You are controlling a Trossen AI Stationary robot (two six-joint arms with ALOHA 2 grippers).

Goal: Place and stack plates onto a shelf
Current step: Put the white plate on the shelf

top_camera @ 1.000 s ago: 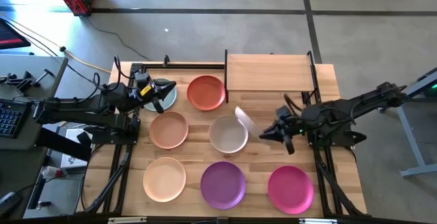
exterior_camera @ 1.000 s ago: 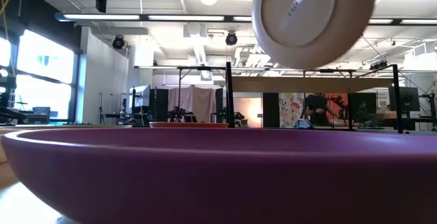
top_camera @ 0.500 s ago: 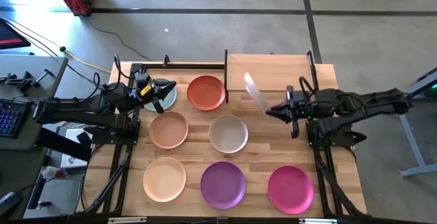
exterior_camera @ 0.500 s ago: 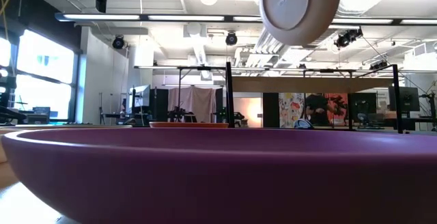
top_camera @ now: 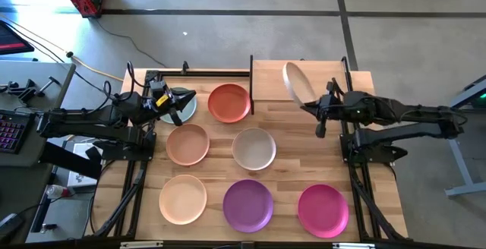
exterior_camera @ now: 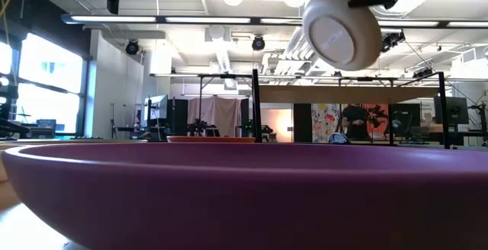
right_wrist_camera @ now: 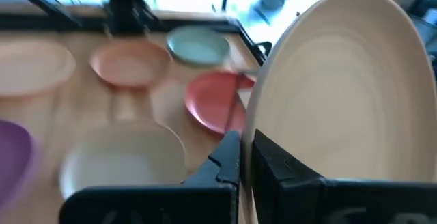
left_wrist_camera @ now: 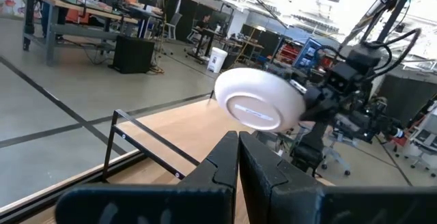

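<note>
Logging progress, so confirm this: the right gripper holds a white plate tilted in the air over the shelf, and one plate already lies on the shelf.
Not quite. The right gripper does hold the white plate tilted over the shelf, but no plate lies on the shelf yet. The high view shows its board bare, with the seven other plates on the table.

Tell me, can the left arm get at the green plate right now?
Probably yes. The left gripper hangs shut right over the green plate at the table's back left, with nothing between them; it would have to open first. The right gripper is off by the shelf, holding a white plate.
</note>
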